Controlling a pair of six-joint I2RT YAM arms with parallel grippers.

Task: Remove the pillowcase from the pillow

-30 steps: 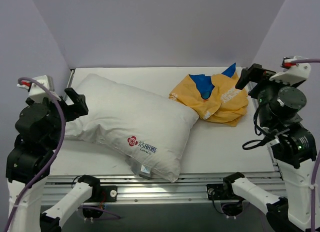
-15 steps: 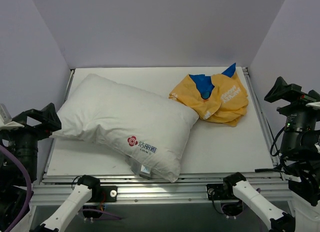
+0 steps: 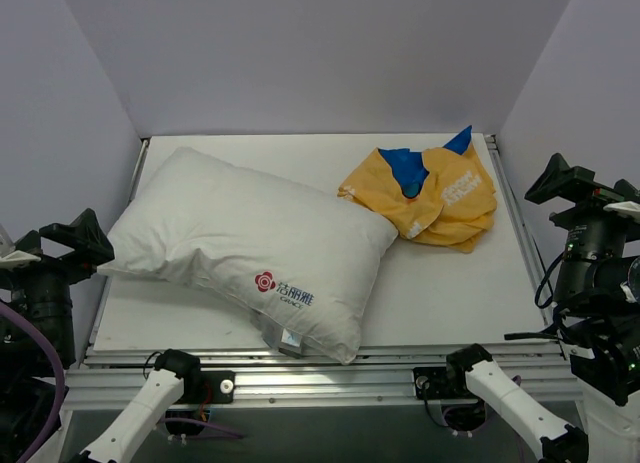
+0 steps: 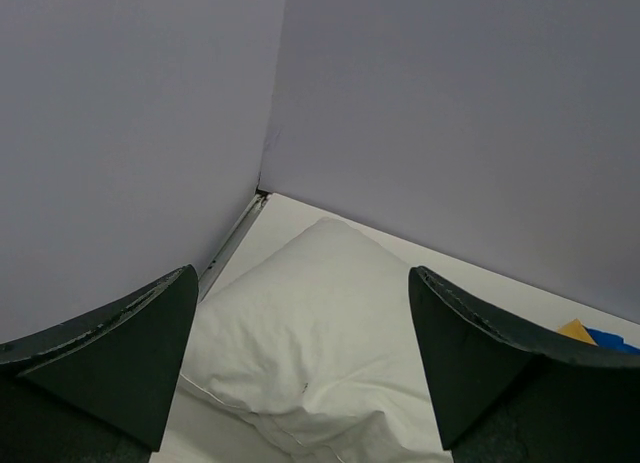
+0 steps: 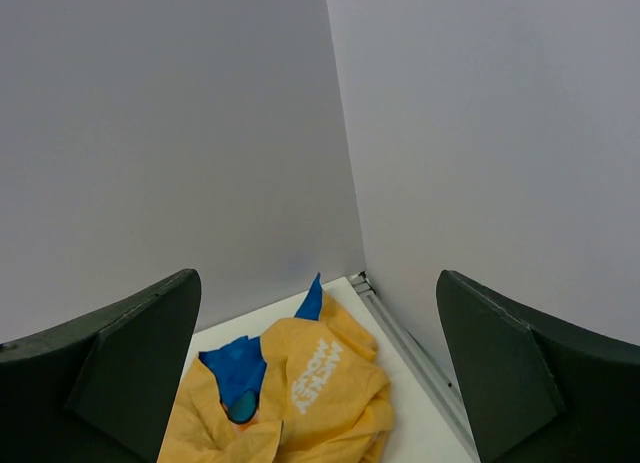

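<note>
The white pillow [image 3: 250, 243] lies bare and slanted across the left and middle of the table, its red flower logo and tag toward the near edge. It also shows in the left wrist view [image 4: 320, 333]. The pillowcase [image 3: 430, 198] lies crumpled at the back right, orange-yellow side out with blue showing, its left edge touching the pillow's far right corner. It also shows in the right wrist view [image 5: 290, 393]. My left gripper [image 3: 75, 238] is open and empty, off the table's left edge. My right gripper [image 3: 565, 181] is open and empty, off the right edge.
Grey walls enclose the table on the left, back and right. A metal rail [image 3: 320, 363] runs along the table's near edge, with the arm bases below it. Side rails run along the left [image 4: 232, 245] and right [image 5: 410, 343] edges.
Both arms have drawn back from beside the pillow and pillowcase to outside the table's edges and lower in view. The pillow and pillowcase have not moved.
</note>
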